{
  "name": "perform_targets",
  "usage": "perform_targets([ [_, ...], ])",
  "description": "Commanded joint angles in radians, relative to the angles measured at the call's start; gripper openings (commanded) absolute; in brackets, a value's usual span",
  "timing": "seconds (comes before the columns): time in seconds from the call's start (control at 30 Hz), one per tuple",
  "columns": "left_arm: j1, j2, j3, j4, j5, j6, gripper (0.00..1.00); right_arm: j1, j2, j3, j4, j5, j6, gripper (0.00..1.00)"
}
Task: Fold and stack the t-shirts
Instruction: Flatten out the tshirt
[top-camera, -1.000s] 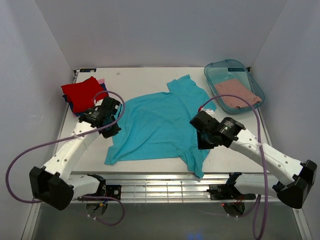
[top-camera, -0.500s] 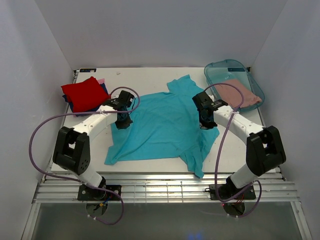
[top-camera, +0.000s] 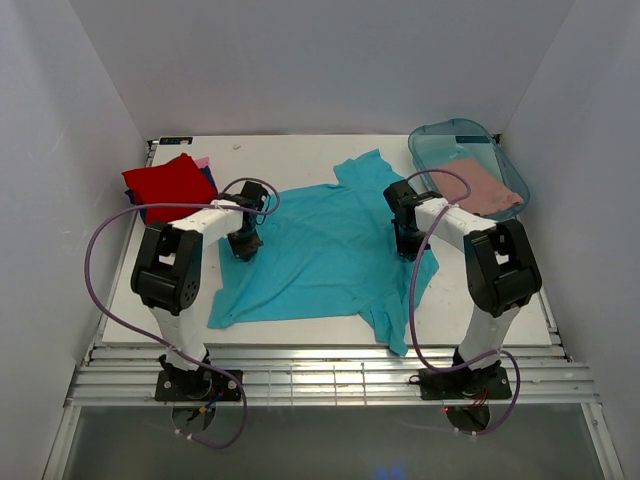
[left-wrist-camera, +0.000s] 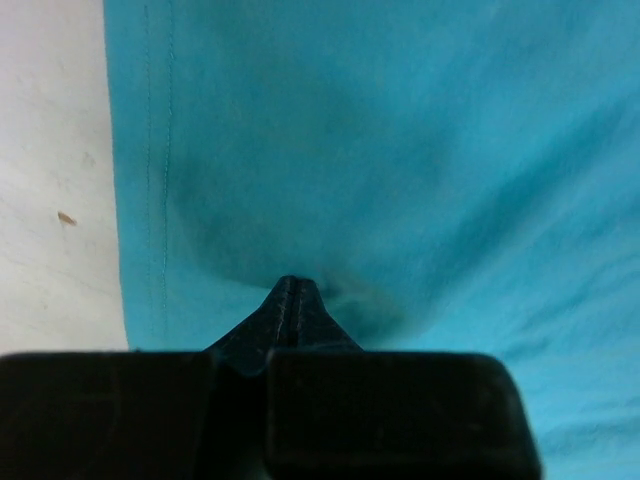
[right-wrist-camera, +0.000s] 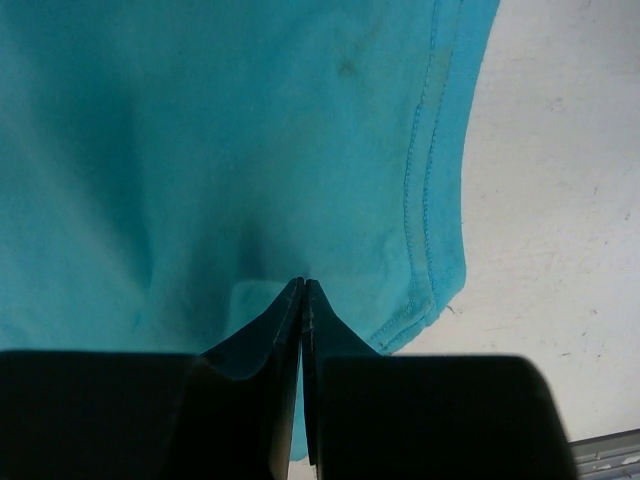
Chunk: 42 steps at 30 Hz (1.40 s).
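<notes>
The big teal t-shirt (top-camera: 320, 250) lies spread across the middle of the table (top-camera: 300, 155), creased and askew, one corner trailing toward the front edge. The left gripper (top-camera: 243, 245) and right gripper (top-camera: 407, 245) are each pinched tight on cloth just inside its stitched side edges.

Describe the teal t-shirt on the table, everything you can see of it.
The teal t-shirt is soft plain cloth with double-stitched hems, spread flat but slightly rumpled across the middle of the table. What look like sleeves point toward the far and near edges. The left gripper and right gripper are each shut on the cloth just inside its left and right edges, puckering it at the tips. Nothing else touches it.
</notes>
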Motion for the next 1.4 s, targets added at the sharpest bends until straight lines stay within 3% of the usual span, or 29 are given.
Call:
perform_targets([
  [0.0,0.042,0.039,0.059,0.029,-0.021,0.021,0.0,-0.017,0.039,0.067,-0.015,-0.02,-0.028,0.08],
  [0.47,0.092,0.241,0.325,0.006,-0.015,0.093,0.0,-0.103,0.233,0.205,-0.088,-0.083,-0.08,0.08],
  [0.93,0.11,0.22,0.389,0.037,0.048,0.154,0.0,-0.192,0.356,0.451,-0.157,-0.077,-0.159,0.08],
  [1.1,0.056,0.101,0.39,0.154,0.061,0.24,0.0,-0.172,0.151,0.417,-0.082,-0.103,-0.152,0.08],
  [1.23,-0.06,-0.005,0.444,0.242,-0.003,0.327,0.0,-0.129,-0.124,0.34,-0.067,-0.08,-0.154,0.39],
  [1.37,-0.242,-0.088,0.459,0.253,-0.003,0.276,0.17,-0.089,-0.315,0.185,-0.079,-0.095,-0.094,0.5],
])
